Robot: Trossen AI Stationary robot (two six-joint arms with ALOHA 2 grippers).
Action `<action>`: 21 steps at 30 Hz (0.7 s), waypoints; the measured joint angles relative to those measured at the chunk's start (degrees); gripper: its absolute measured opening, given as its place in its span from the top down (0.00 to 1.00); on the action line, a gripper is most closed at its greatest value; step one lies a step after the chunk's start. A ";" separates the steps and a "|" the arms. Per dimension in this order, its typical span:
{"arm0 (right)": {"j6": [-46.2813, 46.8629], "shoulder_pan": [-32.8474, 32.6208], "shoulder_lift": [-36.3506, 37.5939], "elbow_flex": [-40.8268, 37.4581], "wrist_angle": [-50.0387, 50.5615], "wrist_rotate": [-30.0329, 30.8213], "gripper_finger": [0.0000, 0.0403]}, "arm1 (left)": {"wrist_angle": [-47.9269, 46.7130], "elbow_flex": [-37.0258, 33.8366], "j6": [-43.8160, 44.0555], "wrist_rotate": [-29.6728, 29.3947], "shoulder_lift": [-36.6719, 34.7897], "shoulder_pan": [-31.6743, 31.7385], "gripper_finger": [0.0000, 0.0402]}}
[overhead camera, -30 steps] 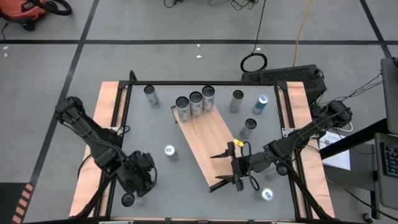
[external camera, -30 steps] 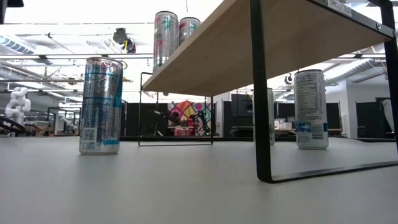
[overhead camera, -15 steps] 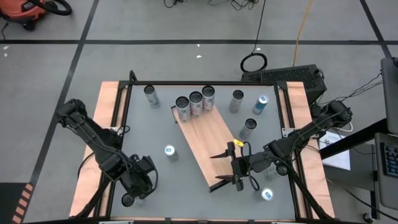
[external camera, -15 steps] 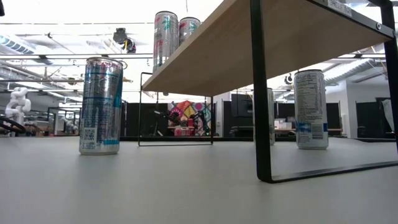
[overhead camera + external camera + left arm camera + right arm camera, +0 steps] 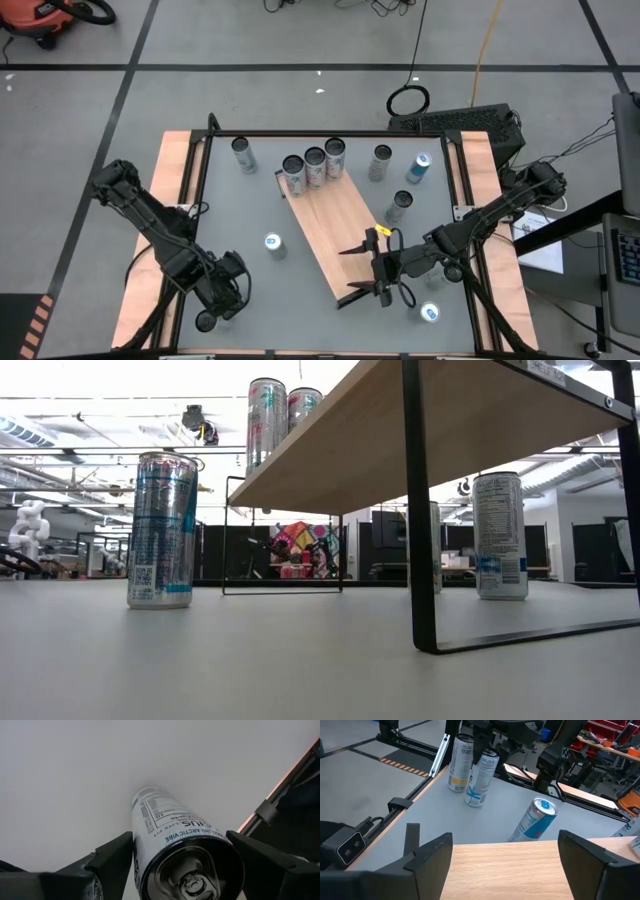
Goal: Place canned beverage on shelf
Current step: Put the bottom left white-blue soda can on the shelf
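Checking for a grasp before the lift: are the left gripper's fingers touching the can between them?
Cannot tell. In the left wrist view the can stands between the left gripper's fingers, but no plain contact or gap shows.

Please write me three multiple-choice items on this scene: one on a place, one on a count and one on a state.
1. Where is the left tool?
A. above the far edge
B. at a can near the near left corner of the table
C. off the right side

2. How many cans stand on the shelf?
A. two
B. three
C. five

3. How is the right tool?
A. open, empty
B. shut on a can
C. shut, empty

Key:
1. B, the high view shows it at that corner can.
2. B, three cans line the shelf's far end.
3. A, the right wrist view shows it spread wide with nothing held.
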State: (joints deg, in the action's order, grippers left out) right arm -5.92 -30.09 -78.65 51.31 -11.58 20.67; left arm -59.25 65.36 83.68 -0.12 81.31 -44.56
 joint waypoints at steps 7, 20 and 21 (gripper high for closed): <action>-1.01 0.01 0.00 0.00 -0.12 0.00 0.26 | -0.11 0.28 0.03 2.80 1.52 0.04 0.32; -3.77 0.01 0.00 0.00 -0.17 -0.73 0.26 | 0.00 0.11 3.48 3.49 1.69 0.38 0.36; -3.95 0.01 0.00 0.00 -0.17 -1.64 0.26 | -0.02 0.11 3.49 3.48 1.71 0.51 0.36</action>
State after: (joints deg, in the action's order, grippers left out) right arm -9.87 -30.09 -78.65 51.31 -11.76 19.02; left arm -59.27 65.47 87.18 3.36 83.02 -44.04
